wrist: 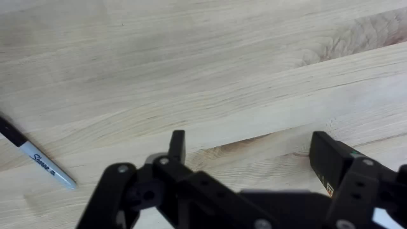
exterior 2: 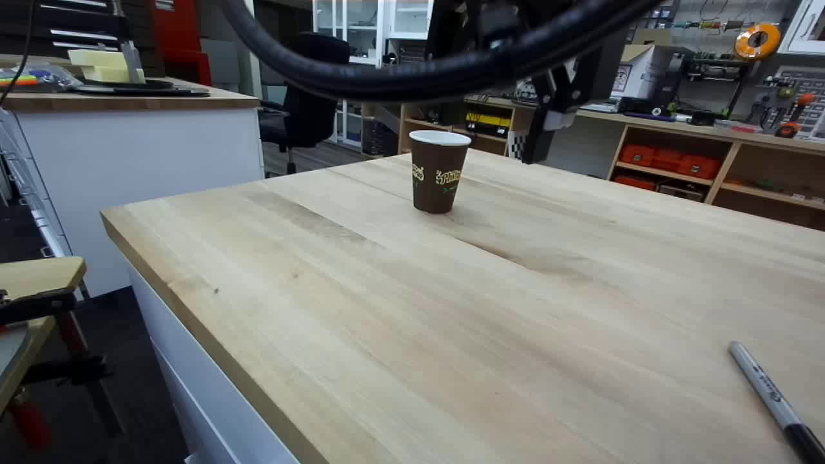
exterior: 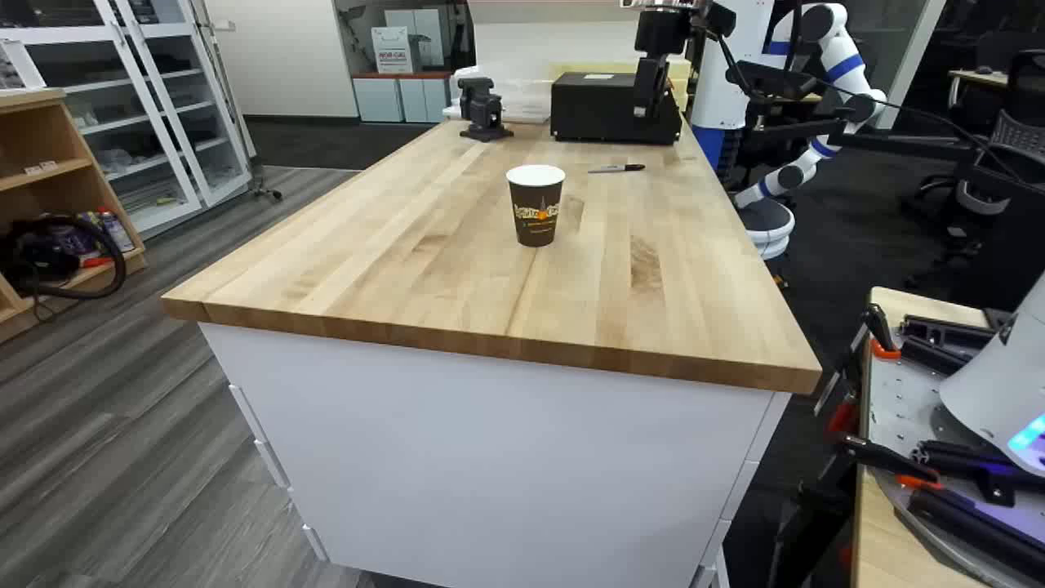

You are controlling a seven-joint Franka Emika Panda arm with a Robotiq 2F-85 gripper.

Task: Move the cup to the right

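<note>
The cup (exterior: 535, 208) is a brown tapered paper cup with a white inside and light lettering. It stands upright on the wooden table in both exterior views, near the table's middle in an exterior view (exterior 2: 438, 174). In the wrist view a dark strip of the cup (wrist: 329, 188) with lettering shows at the right, mostly hidden behind the right finger. My gripper (wrist: 248, 138) is open with its fingers wide apart and only table between them. In an exterior view the gripper (exterior 2: 538, 147) hangs above the table, to the right of the cup and apart from it in the picture.
A marker (exterior: 616, 169) lies on the table; it also shows in the wrist view (wrist: 47, 165). A black box (exterior: 592, 106) and a dark squat object (exterior: 483, 110) stand at the table's far end. A black hose (exterior 2: 387, 82) crosses an exterior view's top.
</note>
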